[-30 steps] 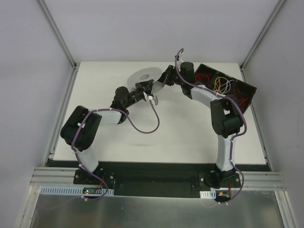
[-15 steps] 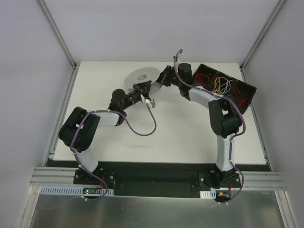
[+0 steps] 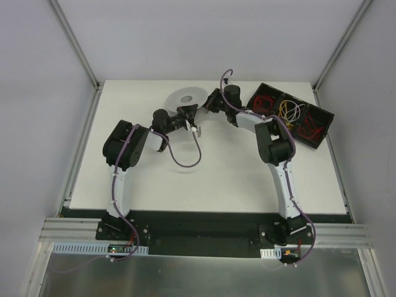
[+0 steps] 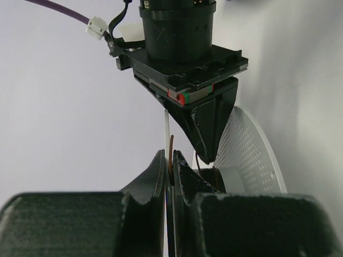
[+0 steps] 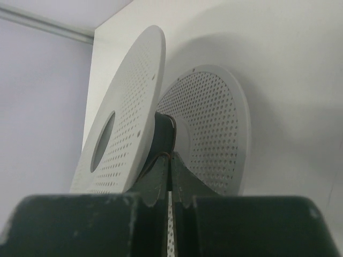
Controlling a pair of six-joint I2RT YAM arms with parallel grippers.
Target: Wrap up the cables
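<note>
The grey spool (image 3: 187, 97) lies tilted at the back of the table, its two perforated flanges (image 5: 126, 112) one above the other. Dark cable (image 5: 165, 134) is wound on its hub. My left gripper (image 4: 170, 163) is shut on a thin brown strand of cable (image 4: 171, 147) that stands up between its tips. My right gripper (image 5: 170, 160) is shut on the cable just in front of the hub, between the flanges. In the top view the left gripper (image 3: 185, 117) and the right gripper (image 3: 201, 108) meet beside the spool; the strand is too fine to see there.
A black compartment box (image 3: 291, 114) with red, yellow and white wires sits at the back right. The left arm's purple hose (image 3: 184, 162) loops down over the table. The right gripper's body (image 4: 185, 69) fills the left wrist view just ahead.
Both arms have folded in toward the spool: the left elbow swung right and back, the right elbow moved left. The grippers stay shut together by the spool.
</note>
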